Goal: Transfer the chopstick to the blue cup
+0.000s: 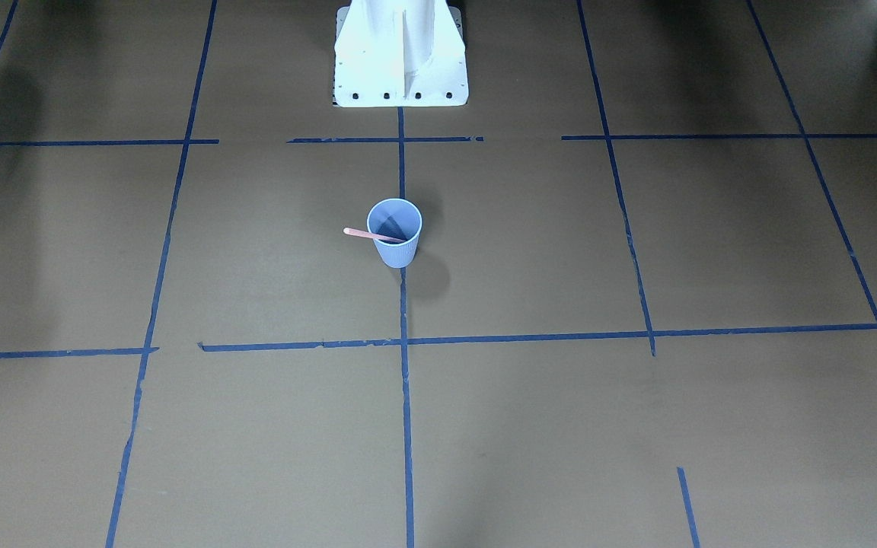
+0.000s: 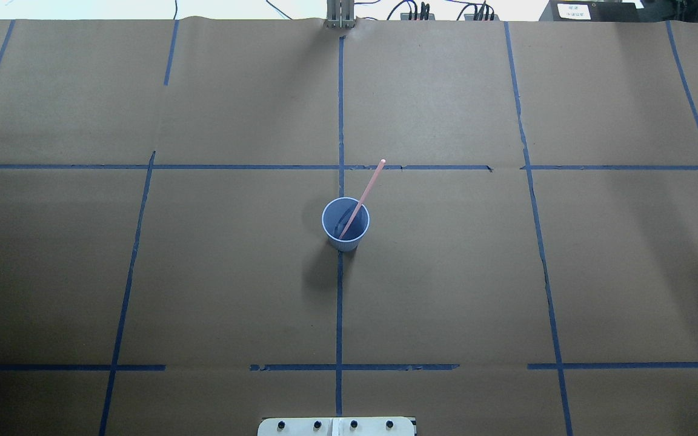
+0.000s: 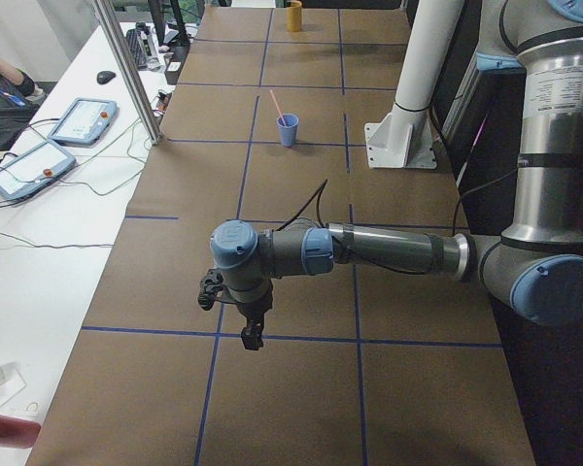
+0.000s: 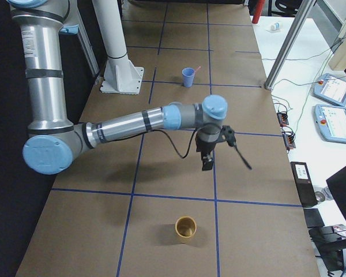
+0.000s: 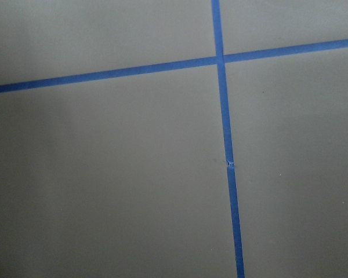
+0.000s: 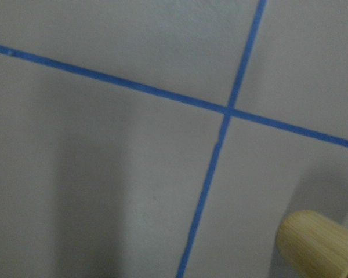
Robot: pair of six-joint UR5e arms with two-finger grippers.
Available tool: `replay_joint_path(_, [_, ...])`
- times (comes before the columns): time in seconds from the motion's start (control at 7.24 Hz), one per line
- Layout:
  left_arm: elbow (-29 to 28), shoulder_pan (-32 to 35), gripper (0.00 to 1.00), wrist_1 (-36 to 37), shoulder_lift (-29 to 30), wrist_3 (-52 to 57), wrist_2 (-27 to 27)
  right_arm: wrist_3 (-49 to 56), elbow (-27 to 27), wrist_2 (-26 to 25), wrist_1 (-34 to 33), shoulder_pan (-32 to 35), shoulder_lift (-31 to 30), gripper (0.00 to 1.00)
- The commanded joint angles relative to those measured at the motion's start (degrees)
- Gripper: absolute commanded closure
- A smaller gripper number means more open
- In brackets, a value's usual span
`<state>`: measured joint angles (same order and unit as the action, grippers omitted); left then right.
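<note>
A: Counter (image 2: 234, 272) is brown paper with a blue tape grid (image 2: 339, 315). White base (image 2: 337, 427) sits at 6 o'clock in the overhead view. Where's the stick?

B: Chopstick (image 2: 368, 189) is in the blue cup (image 1: 397, 255). Cup stands upright mid-counter, on the centre tape line. Lower end is inside, and the shaft leans out over the rim toward 1 o'clock.

A: Hands?

B: Left hand (image 3: 252, 335) hangs over the counter's left end, pointing down, well apart from the cup. Right hand (image 4: 207, 163) does likewise at the right end, with a tan cup (image 4: 185, 227) near it. Both show in side views only, so I can't tell whether they're spread or pressed together.
</note>
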<state>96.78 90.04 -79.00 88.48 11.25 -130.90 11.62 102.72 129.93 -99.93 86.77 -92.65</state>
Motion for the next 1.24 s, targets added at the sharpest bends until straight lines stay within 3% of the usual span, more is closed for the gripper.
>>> replay_joint_path(0.0, [0.17, -0.04, 0.0, -0.01, 0.03, 0.09, -0.14, -1.48, 0.37, 0.41, 0.43, 2.35, -0.09, 0.0])
replay_joint_path(0.14, [0.17, -0.04, 0.0, -0.01, 0.03, 0.09, -0.14, -6.91, 1.68, 0.58, -0.17, 0.96, 3.23, 0.0])
replay_joint_path(0.41, [0.34, -0.04, 0.0, -0.01, 0.03, 0.09, -0.14, -9.61, 1.43, 0.58, 0.43, -0.02, 3.18, 0.0])
replay_joint_path(0.83, [0.34, -0.04, 0.0, -0.01, 0.03, 0.09, -0.14, -2.43, 0.47, 0.23, 0.7, 0.06, -2.34, 0.0])
replay_joint_path(1.11, [0.34, -0.04, 0.0, -0.01, 0.03, 0.09, -0.14, -2.04, -2.06, 0.23, 7.42, 0.15, -6.38, 0.0])
